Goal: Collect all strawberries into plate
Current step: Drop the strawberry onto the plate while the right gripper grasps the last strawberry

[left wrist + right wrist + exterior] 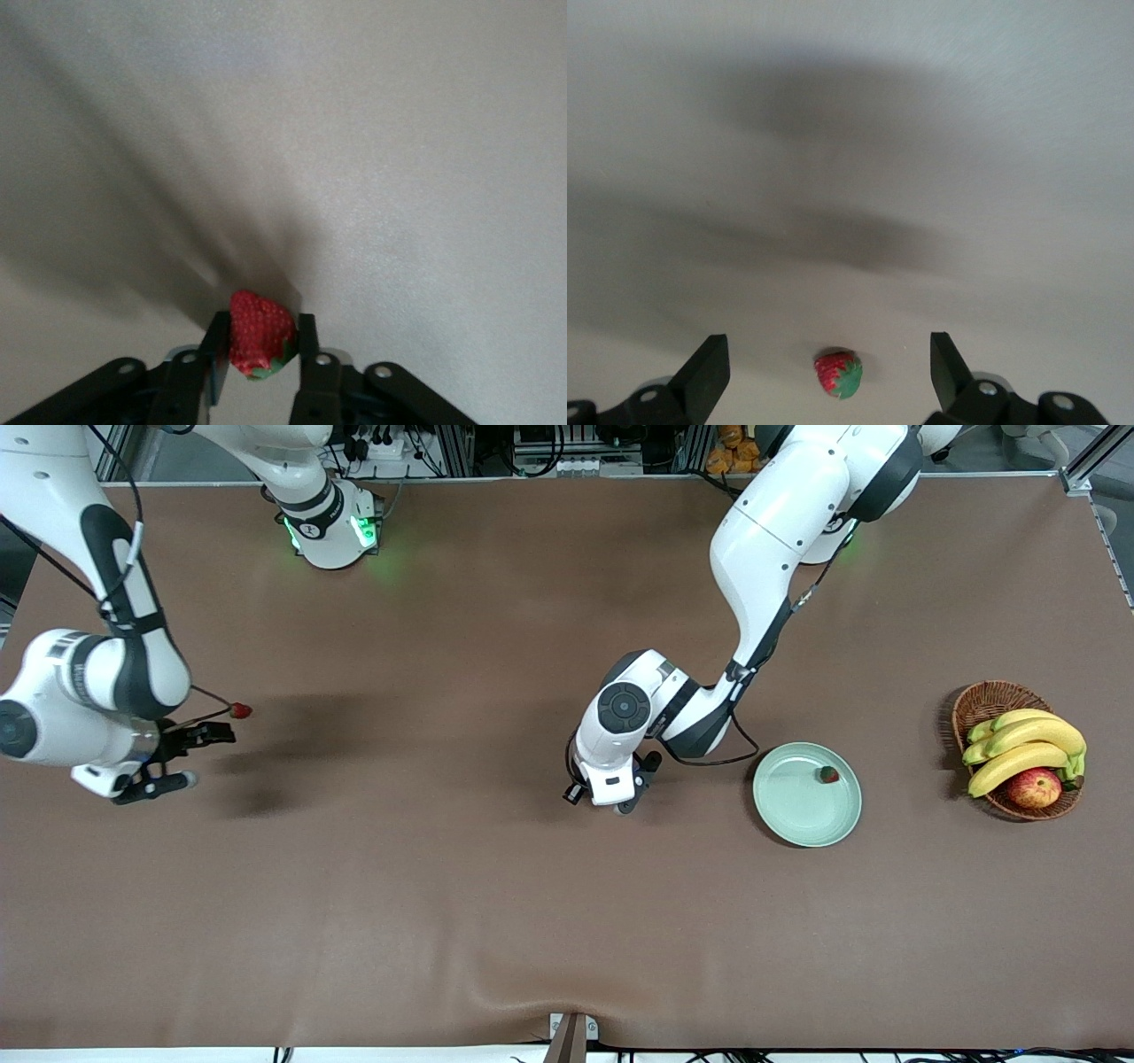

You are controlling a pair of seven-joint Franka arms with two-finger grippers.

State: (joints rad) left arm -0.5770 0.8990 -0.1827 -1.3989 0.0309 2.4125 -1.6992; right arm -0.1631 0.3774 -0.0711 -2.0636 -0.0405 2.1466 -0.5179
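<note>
While the left gripper (259,354) clenches its jaws on a small red strawberry (259,343) bound for the pale mint-green round plate (806,794), the right gripper (829,372) heads open-jawed for another strawberry well away from it.

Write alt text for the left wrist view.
The left gripper is shut on a red strawberry, its black jaws pressing on either side of the berry. The berry's green cap points down toward the camera, and only plain table surface with soft shadows lies past it.
</note>
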